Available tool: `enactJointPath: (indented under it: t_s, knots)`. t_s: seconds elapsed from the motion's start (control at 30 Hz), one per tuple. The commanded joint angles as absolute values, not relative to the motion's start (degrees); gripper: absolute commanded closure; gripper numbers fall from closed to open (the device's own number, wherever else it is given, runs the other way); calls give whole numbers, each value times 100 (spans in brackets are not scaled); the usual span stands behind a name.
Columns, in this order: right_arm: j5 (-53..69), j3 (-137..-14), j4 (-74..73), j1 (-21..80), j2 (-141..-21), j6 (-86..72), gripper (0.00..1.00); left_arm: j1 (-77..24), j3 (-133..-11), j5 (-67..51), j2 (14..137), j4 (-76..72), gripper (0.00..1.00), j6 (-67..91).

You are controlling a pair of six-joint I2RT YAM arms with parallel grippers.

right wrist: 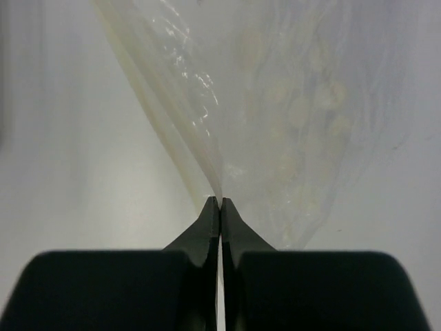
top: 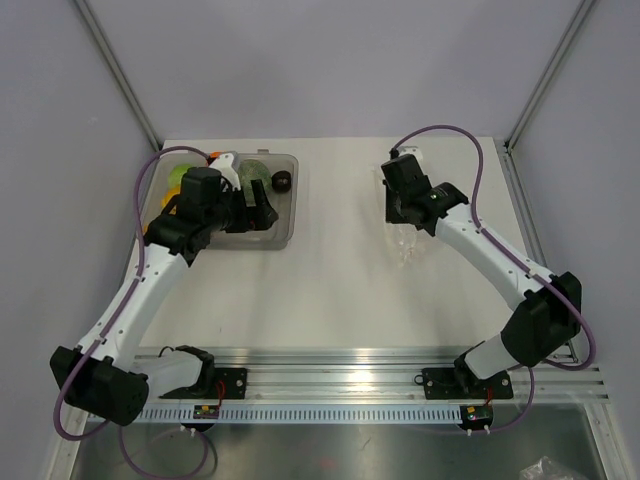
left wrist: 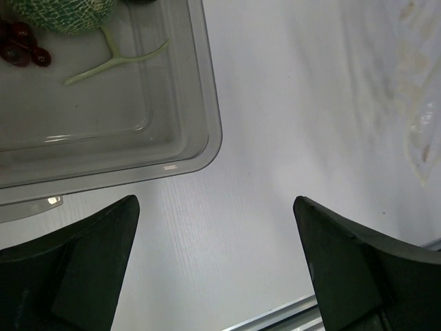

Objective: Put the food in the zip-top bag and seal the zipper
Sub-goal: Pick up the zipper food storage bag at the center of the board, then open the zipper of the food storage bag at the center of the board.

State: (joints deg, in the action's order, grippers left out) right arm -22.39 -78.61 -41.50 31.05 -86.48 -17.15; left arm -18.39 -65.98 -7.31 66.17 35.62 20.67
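The food lies in a grey translucent tray (top: 290, 225) at the back left: a netted green melon (left wrist: 62, 10), dark grapes (left wrist: 21, 49), a green stem piece (left wrist: 114, 58), a dark brown ball (top: 283, 181) and yellow-green pieces (top: 180, 175). My left gripper (top: 255, 207) hovers over the tray's right end, open and empty (left wrist: 215, 203); in the left wrist view it is above bare table just beyond the tray corner (left wrist: 207, 148). The clear zip-top bag (top: 407, 245) lies right of centre. My right gripper (right wrist: 220, 200) is shut on an edge of the bag (right wrist: 275, 103). I cannot make out the zipper.
The bag's crinkled edge also shows at the right of the left wrist view (left wrist: 422, 138). An aluminium rail (top: 350, 365) runs along the near table edge. Frame posts stand at the back corners.
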Motion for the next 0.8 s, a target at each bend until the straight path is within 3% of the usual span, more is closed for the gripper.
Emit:
enactJointPath:
  t_s: [0.0,0.13,0.27,0.77]
  knots:
    - [-705,-8086,-4150,3199,-8578,-2618,100,-2003,-6979,-1300,6601,3165,4,2241]
    - [-89,-8033,-3596,3217,-8534,-3215,100,-2363,-6654,-1748,6671,2647,7,2802]
    - [-53,-8165,-3542,3322,-8639,-3331,100,-2777,-6127,-1293,6846,2154,8,3014]
    - [519,-7752,-3278,3445,-8016,-3709,100,-3603,-6144,-1722,8042,687,14,4042]
